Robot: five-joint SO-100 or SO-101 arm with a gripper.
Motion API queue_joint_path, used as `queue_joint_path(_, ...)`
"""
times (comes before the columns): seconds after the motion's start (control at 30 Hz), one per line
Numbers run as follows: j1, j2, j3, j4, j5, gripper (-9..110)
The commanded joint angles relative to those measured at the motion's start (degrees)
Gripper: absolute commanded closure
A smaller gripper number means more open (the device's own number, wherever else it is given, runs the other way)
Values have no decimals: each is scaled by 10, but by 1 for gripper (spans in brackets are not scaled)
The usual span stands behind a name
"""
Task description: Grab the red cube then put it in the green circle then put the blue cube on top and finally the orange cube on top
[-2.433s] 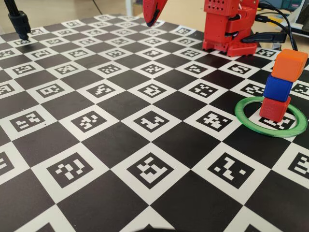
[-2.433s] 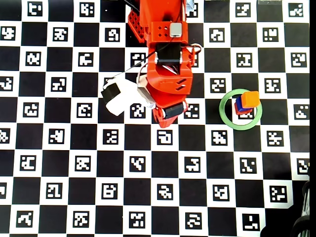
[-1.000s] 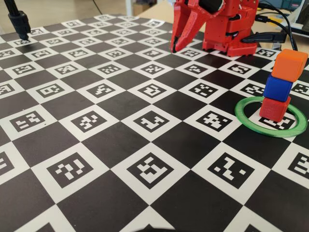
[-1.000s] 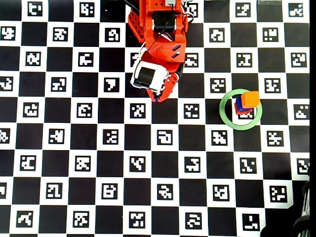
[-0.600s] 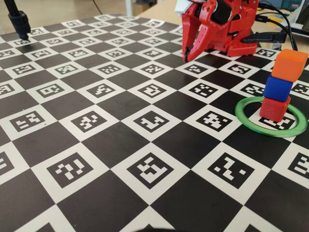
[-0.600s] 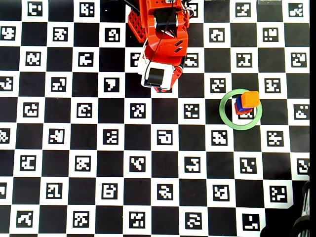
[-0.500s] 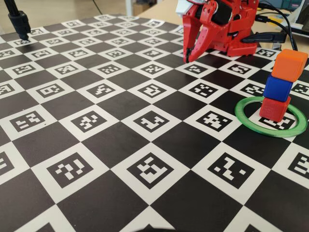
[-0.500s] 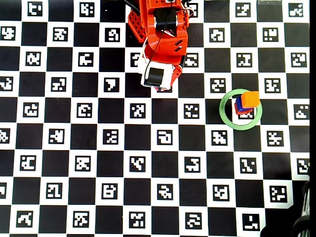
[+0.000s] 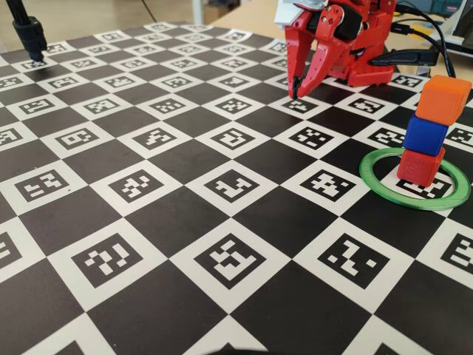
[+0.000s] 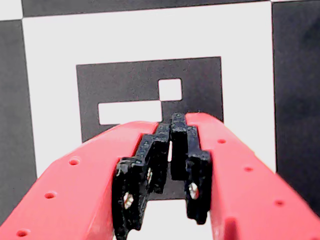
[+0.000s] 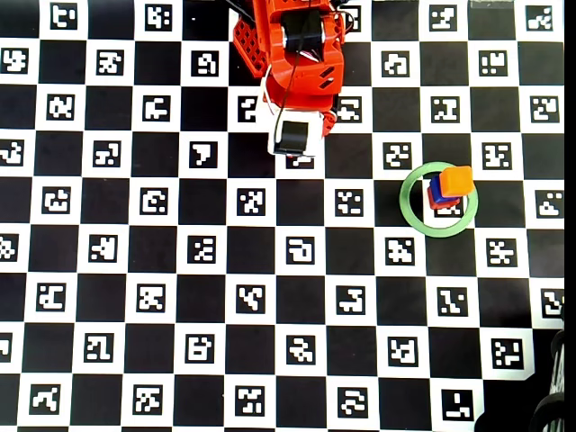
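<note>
The red cube (image 9: 420,166) is sitting inside the green circle (image 9: 378,186), toward its far side. The blue cube (image 9: 424,135) is resting on it, and the orange cube (image 9: 442,99) is topping the stack, seemingly overhanging a little to the right in the fixed view.

From overhead, orange cube (image 11: 457,180) hides most of blue cube (image 11: 440,188) & red cube (image 11: 435,202).

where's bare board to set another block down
Bare: the whole board left of and below the green ring in the overhead view. Crowded: the ring, holding the cube stack, and the top middle under the arm.
</note>
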Motion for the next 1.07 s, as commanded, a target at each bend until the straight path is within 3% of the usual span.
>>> queue_joint_path(0.0, -7, 29, 30, 33, -23, 107)
queue_joint_path(1.03, 13, 29, 30, 33, -25, 107)
